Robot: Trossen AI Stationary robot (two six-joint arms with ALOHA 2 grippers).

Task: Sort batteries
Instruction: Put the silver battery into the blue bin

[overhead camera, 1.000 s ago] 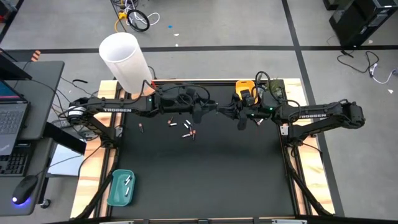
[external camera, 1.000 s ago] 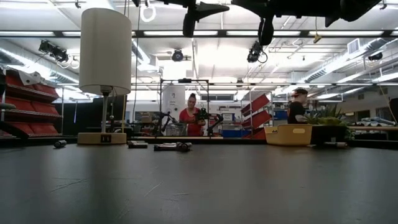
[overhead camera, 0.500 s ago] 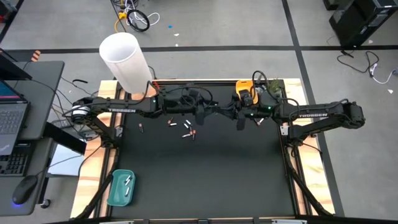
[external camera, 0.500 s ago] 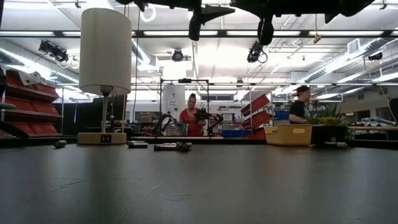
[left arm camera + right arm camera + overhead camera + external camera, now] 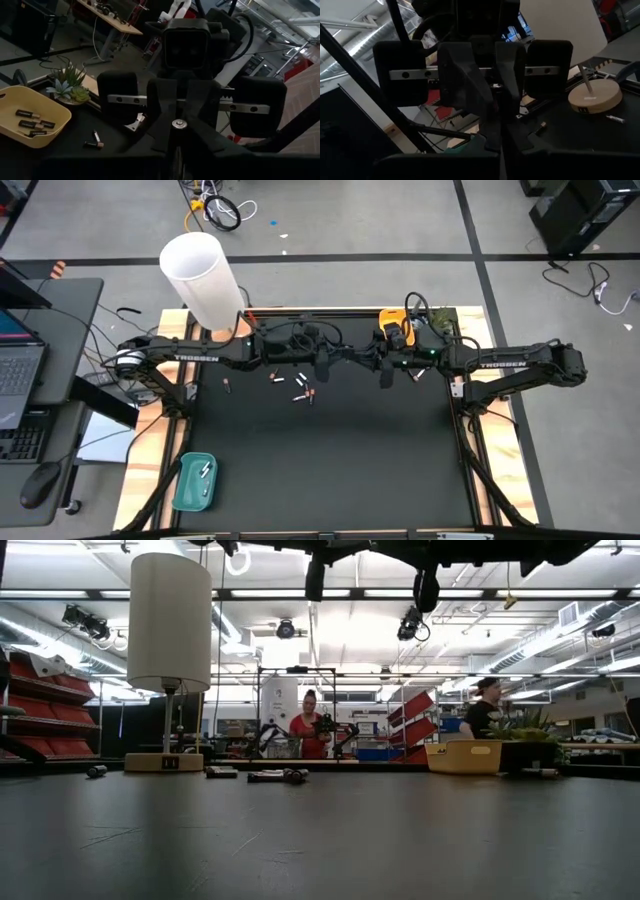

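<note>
Left gripper (image 5: pixel 322 370) hangs above the back-middle of the table (image 5: pixel 330 470), fingers pinched almost together with a battery between them. Right gripper (image 5: pixel 386 377) sits just across from it, clamped on the same battery. Loose batteries (image 5: pixel 298 389) lie on the mat below the left arm, two white ones are in the teal tray (image 5: pixel 193 482), and some dark ones in the yellow tray (image 5: pixel 30 122).

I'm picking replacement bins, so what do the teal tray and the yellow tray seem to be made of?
Teal tray: probably moulded plastic; even colour, rounded corners, a raised rim and a slight sheen. Two white batteries lie in it. Yellow tray: likely plastic as well, more matte; a smooth one-piece wall with a soft curved lip, holding dark batteries. Neither shows grain or metallic shine.
</note>
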